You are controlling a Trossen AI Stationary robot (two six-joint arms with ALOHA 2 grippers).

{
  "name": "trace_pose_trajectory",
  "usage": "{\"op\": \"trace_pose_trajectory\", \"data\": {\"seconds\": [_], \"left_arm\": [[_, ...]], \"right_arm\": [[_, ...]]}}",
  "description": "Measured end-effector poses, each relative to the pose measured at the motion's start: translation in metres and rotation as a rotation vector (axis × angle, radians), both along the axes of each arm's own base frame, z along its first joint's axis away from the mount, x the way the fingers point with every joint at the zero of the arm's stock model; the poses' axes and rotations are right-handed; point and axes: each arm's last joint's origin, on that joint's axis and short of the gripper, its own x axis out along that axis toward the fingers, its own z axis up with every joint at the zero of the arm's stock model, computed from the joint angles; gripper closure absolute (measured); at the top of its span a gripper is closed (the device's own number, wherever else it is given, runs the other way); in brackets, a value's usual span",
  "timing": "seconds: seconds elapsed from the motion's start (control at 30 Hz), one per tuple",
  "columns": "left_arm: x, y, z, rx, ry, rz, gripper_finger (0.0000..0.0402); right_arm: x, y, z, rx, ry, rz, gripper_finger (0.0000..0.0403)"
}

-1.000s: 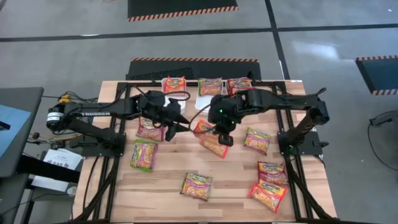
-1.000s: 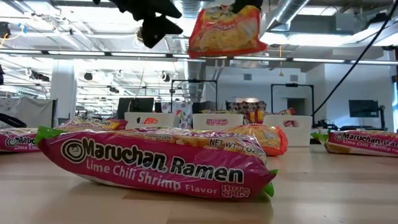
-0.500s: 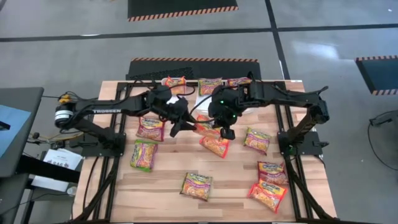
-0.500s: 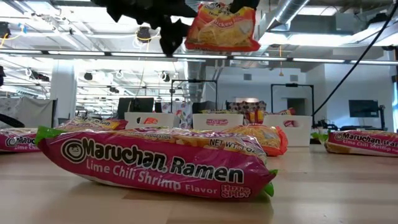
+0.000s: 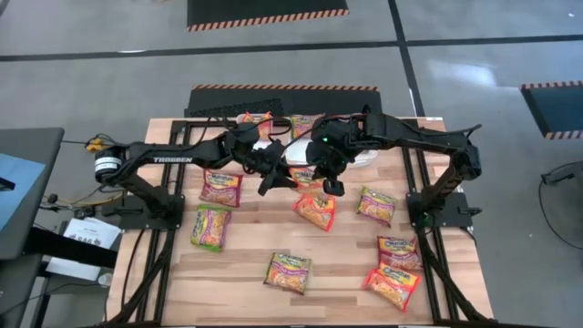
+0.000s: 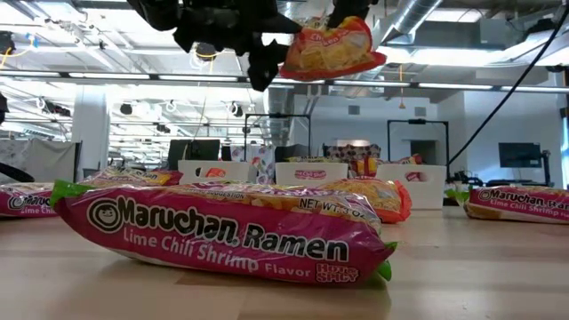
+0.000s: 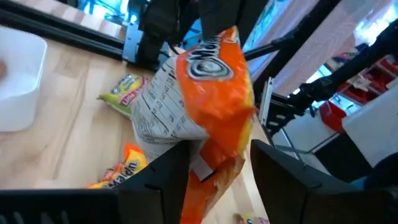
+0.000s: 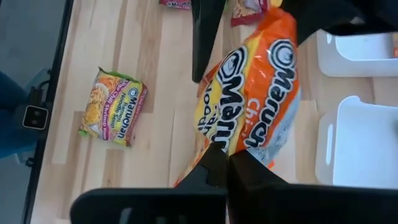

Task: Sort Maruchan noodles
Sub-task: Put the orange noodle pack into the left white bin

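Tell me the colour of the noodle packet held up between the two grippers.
Orange and yellow, with white Maruchan lettering; the ramen packet shows best in the right wrist view.

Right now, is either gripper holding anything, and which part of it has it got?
The right gripper is shut on one end of an orange Maruchan packet, lifted above the table. The left gripper is open around the packet's other end, not clamped.
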Motion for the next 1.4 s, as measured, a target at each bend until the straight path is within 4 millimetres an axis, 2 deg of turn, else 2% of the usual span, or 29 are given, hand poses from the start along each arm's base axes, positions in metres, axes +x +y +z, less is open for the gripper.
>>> {"op": "trace_pose_trajectory", "data": {"seconds": [0.23,0.33,0.53,0.63,0.73,0.93,1.13,1.27,1.4], "left_arm": [[0.007,0.005,-0.004,0.02,-0.012,0.106,0.0255],[0.008,0.005,-0.003,0.033,-0.033,0.105,0.0287],[0.01,0.005,-0.002,0.036,-0.053,0.097,0.0383],[0.01,0.006,-0.002,0.046,-0.061,0.101,0.0394],[0.01,0.006,-0.001,0.046,-0.068,0.1,0.0398],[0.008,0.01,-0.001,0.036,-0.062,0.108,0.0401],[0.004,0.023,-0.002,0.017,-0.053,0.123,0.0401],[-0.001,0.035,-0.005,0.003,-0.018,0.158,0.0401],[-0.01,0.052,-0.005,0.009,0.006,0.212,0.0401]], "right_arm": [[0.001,0.0,0.001,0.004,-0.012,-0.006,0.0397],[0.001,0.001,0.0,0.008,-0.006,-0.008,0.0397],[0.0,0.0,0.0,0.008,0.003,-0.007,0.0397],[0.0,-0.001,0.0,0.009,0.005,-0.01,0.0391],[-0.001,-0.002,0.0,0.003,0.006,-0.004,0.037],[-0.002,-0.004,-0.001,-0.009,0.022,-0.02,0.0298],[-0.009,-0.009,0.005,-0.024,0.014,-0.046,0.0229],[-0.02,-0.018,0.012,-0.025,0.003,-0.087,0.0202],[-0.032,-0.03,0.02,-0.028,-0.015,-0.135,0.0192]]}}
